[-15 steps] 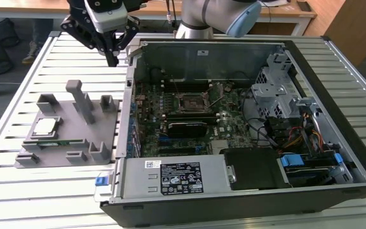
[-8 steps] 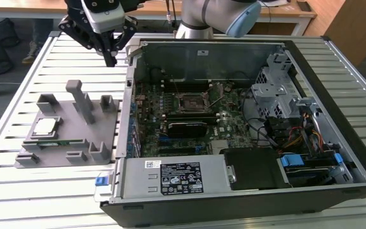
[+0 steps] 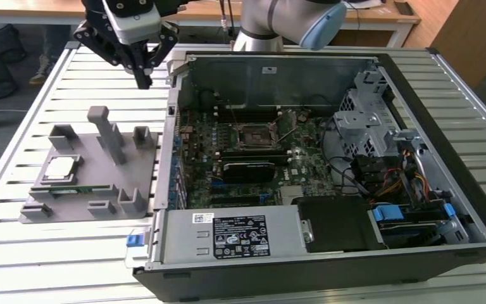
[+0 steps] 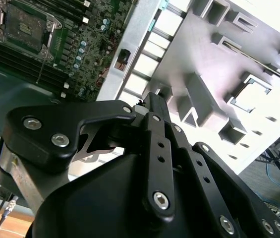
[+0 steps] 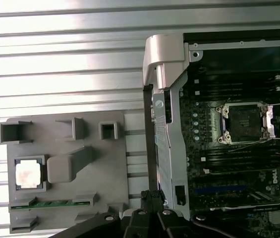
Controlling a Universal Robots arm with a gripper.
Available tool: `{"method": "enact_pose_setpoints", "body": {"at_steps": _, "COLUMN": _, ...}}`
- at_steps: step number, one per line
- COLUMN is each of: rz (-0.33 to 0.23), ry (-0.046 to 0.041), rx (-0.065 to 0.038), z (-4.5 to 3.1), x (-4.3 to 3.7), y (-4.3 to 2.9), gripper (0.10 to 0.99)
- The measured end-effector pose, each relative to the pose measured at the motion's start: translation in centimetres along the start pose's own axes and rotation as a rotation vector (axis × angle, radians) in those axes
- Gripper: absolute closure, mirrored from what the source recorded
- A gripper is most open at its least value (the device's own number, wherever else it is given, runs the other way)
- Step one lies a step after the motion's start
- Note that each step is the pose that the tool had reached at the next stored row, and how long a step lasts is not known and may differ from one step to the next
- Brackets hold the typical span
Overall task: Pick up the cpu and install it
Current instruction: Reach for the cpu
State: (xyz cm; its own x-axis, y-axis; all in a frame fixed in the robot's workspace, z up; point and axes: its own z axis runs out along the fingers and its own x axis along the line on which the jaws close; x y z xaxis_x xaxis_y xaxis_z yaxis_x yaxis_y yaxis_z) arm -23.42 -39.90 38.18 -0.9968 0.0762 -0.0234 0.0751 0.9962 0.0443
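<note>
the cpu [image 3: 61, 168] [image 5: 29, 174] is lying flat in a square pocket of the grey holder [image 3: 66, 206], well below the pincer [image 3: 144, 81] [image 5: 152, 196] and apart from it, its top uncovered. the pincer is hanging clenched on nothing over the slatted table [image 3: 23, 253], just beside a corner edge of the open case [image 3: 277, 76], with free air surrounding its tips.

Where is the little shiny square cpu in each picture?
Exterior view: the cpu sits in the grey tray, at the exterior view's left of the computer case.
First wrist view: the cpu lies in the tray's square nest, beside the green memory stick.
Second wrist view: the cpu is the pale square in that nest.
Shared landmark: the tray's tall post.
</note>
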Motion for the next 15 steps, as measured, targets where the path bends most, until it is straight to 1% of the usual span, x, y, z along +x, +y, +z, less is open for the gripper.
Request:
{"method": "enact_pose_setpoints", "body": {"at_steps": 9, "rz": 0.0, "ry": 0.0, "rx": 0.0, "z": 0.03, "x": 0.65, "y": -0.05, "gripper": 0.98}}
{"method": "enact_pose_setpoints", "body": {"at_steps": 13, "rz": 0.0, "ry": 0.0, "rx": 0.0, "z": 0.03, "x": 1.34, "y": -0.1, "gripper": 0.98}}
{"method": "enact_pose_setpoints", "body": {"at_steps": 15, "rz": 0.0, "ry": 0.0001, "rx": 0.0, "z": 0.03, "x": 1.8, "y": -0.14, "gripper": 0.98}}
